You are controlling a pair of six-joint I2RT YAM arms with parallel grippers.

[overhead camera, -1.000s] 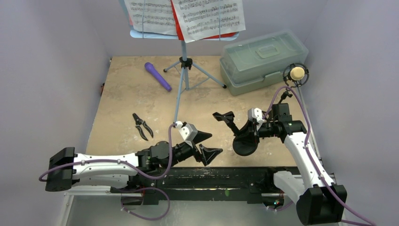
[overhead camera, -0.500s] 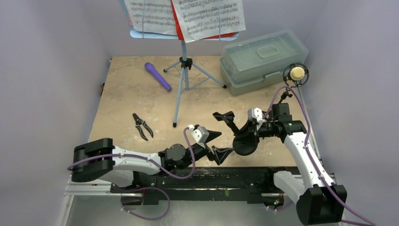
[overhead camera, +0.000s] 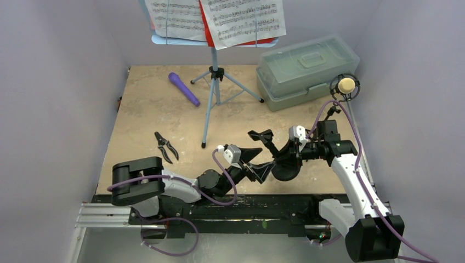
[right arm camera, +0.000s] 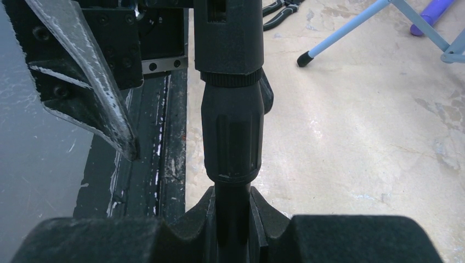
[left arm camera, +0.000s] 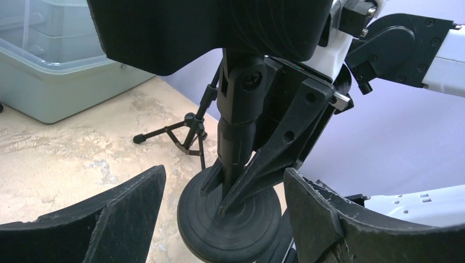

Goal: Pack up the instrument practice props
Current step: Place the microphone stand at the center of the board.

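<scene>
Nothing is seen packed yet; the task is judged to be at its first pick.

- The desk (overhead camera: 142, 120) carries every other prop in the open, all but the round-base mic holder.
- The pale-blue music rack (overhead camera: 211, 104) is stood upright near the far edge, legs spread. The sheet-music pages (overhead camera: 241, 22) are on its shelf, white ones over a red or pink one.
- The grey-green box (overhead camera: 307, 68) is set at the far right corner with its lid closed. No prop can be made out through its walls.
- The round-base mic holder (overhead camera: 285, 169) is tilted near the near edge, right of centre. Its base is held clear of the desk.
- The right hand (overhead camera: 291, 150) is clamped narrow on the holder's stem (right arm camera: 230, 131), which is pinched between the pads in the right wrist view.
- The left hand (overhead camera: 257, 163) is spread wide and holds nothing. Its fingers (left arm camera: 109, 219) are placed on either side of the round base, with no contact seen.
- The tripod ring holder (overhead camera: 333, 86) is stood at the right edge, just beside the box, with the tan microphone (overhead camera: 346, 85) seated in its ring.
- The purple microphone (overhead camera: 183, 89) is laid flat near the far edge, left of the rack.
- A black pliers-like tool (overhead camera: 165, 147) is laid left of centre, untouched.

Left to do: lid off, rack cleared and folded, all props put in.
</scene>
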